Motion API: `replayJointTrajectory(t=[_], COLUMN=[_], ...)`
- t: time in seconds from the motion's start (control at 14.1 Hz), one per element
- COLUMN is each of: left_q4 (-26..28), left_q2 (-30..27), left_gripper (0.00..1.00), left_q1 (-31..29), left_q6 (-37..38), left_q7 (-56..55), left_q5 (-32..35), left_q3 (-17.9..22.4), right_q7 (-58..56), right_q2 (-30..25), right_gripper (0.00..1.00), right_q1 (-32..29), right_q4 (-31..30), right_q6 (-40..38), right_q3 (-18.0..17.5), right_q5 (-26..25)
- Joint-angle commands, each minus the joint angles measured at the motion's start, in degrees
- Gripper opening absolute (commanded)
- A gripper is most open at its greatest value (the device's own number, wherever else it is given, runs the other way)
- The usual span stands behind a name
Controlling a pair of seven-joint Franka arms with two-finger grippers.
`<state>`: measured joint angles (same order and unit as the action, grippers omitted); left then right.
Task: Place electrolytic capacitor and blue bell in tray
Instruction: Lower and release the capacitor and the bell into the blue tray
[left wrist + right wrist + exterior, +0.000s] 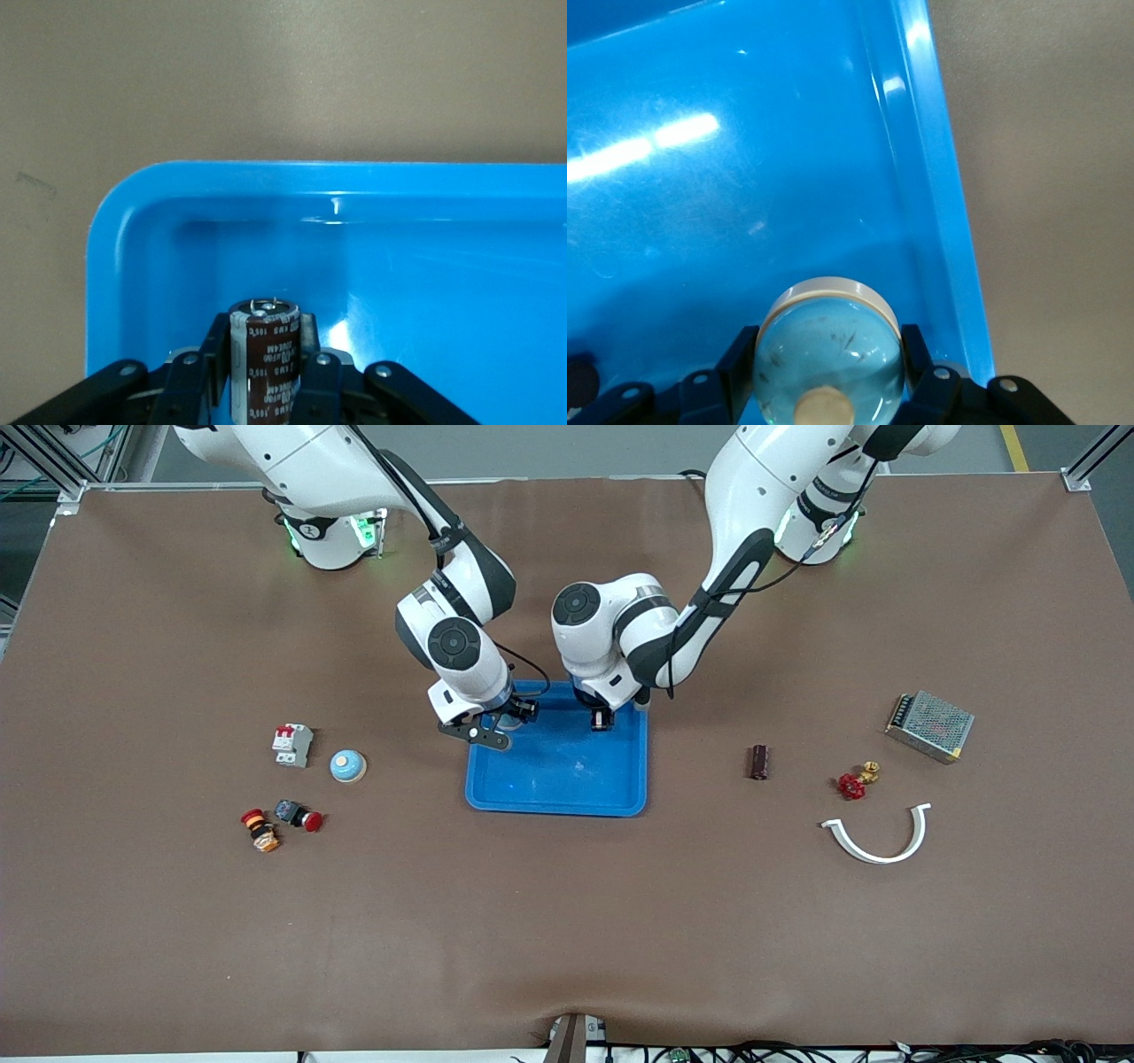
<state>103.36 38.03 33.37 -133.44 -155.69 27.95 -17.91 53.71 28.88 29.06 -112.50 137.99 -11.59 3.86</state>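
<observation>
Here, my left hand (pixel 266 376) is clamped on the electrolytic capacitor (pixel 264 363), a dark brown can pinched on its side between my fingers (pixel 321 372), its silvery top showing. It hangs over the tray (pixel 133 212) close to one rounded corner, at the end nearer the arm bases. The raised rim curves around just past the capacitor; inside it the blue floor is bare and glossy, with open room toward the tray's middle.

My right hand (pixel 828 376) grips the blue bell (pixel 830 350), a pale blue dome with a tan knob and a white base ring, squeezed between both fingers (pixel 735 367). It sits low over the tray, just inside the short rim toward the right arm's end of the surface. That wall runs straight beside my hand, and plain brown surface (pixel 567 921) starts right outside it.

In the front view both of my arms bend in from their bases and meet over the tray's end nearest them, wrists angled down, the two hands near each other but apart.

Out on the surface, a second bell (pixel 348 766) lies toward the right arm's end beside a circuit breaker (pixel 291 744), and a second capacitor (pixel 759 762) lies toward the left arm's end, both well apart from the tray.
</observation>
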Motion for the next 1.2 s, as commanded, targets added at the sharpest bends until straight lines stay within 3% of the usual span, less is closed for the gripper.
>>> replayJointTrajectory(t=[0.0, 0.99, 1.06, 1.13], left_q4=[-1.85, -4.31, -4.31, -4.31], left_q2=[0.99, 2.40, 2.40, 2.58], left_gripper=[0.00, 0.00, 0.00, 0.00], left_q1=[0.65, 0.12, 0.12, 0.29], left_q6=[0.55, 0.37, 0.37, 0.37], left_q7=[-3.65, -3.74, -3.74, -3.74], left_q5=[2.02, 1.50, 1.50, 1.58], left_q3=[0.34, 0.34, 0.34, 0.34], right_q7=[0.95, 1.31, 1.31, 1.31], right_q2=[0.39, 3.47, 3.47, 3.47], right_gripper=[0.52, 0.56, 0.58, 0.69], right_q1=[0.82, 1.70, 1.70, 1.70], right_q4=[-0.35, 0.09, 0.09, 0.09], right_q6=[1.75, 5.54, 5.54, 5.54], right_q3=[0.78, 0.86, 0.86, 0.86], right_q5=[-0.17, -0.26, -0.26, -0.26])
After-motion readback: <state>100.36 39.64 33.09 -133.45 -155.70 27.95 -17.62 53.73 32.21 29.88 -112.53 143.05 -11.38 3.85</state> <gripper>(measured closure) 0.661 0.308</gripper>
